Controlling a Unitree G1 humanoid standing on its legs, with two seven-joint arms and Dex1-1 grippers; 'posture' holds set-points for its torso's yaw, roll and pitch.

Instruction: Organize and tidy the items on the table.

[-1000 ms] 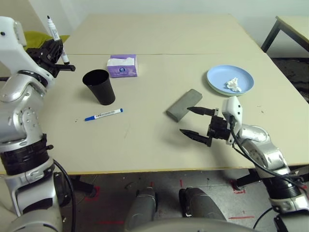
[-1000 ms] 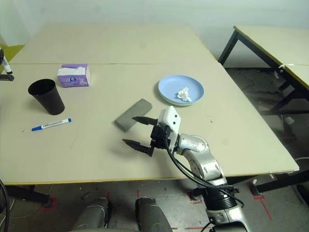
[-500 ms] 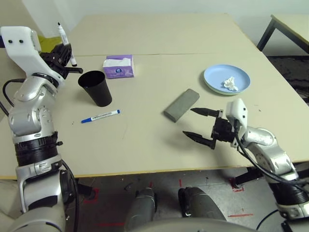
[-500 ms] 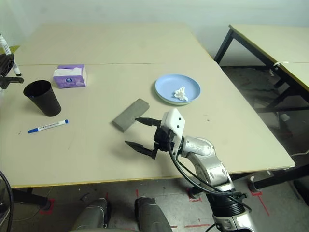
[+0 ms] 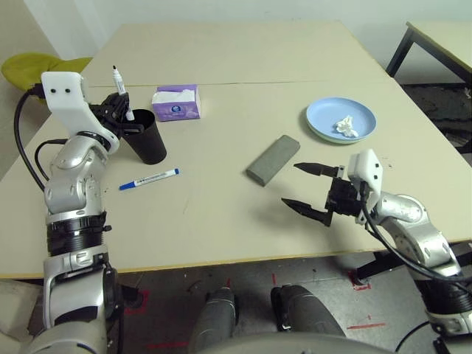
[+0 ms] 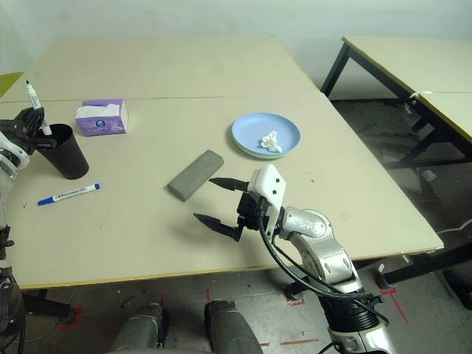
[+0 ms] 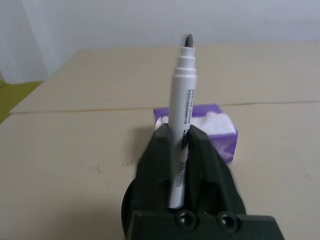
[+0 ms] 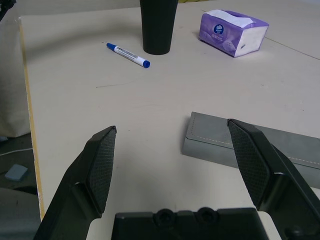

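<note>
My left gripper (image 5: 120,118) is shut on a white marker pen (image 5: 118,82), held upright with its dark tip up, right over the rim of the black cup (image 5: 150,138). In the left wrist view the marker pen (image 7: 182,100) stands between the two fingers. A second marker pen (image 5: 150,179) with a blue cap lies flat on the table (image 5: 221,221) in front of the cup. The grey glasses case (image 5: 273,159) lies at mid-table. My right gripper (image 5: 310,190) hovers open just in front of the case, touching nothing. A crumpled tissue (image 5: 344,127) rests on the light blue plate (image 5: 324,118).
A purple tissue box (image 5: 175,102) stands behind the cup near the table's seam. A black-legged second table (image 6: 413,59) stands to the right, across a gap of floor. Something yellow-green (image 5: 37,68) sits off the far left edge.
My left arm has swung inward and down, bringing the upright marker pen from off the table's left side to just above the cup. The right gripper stays open near the case.
</note>
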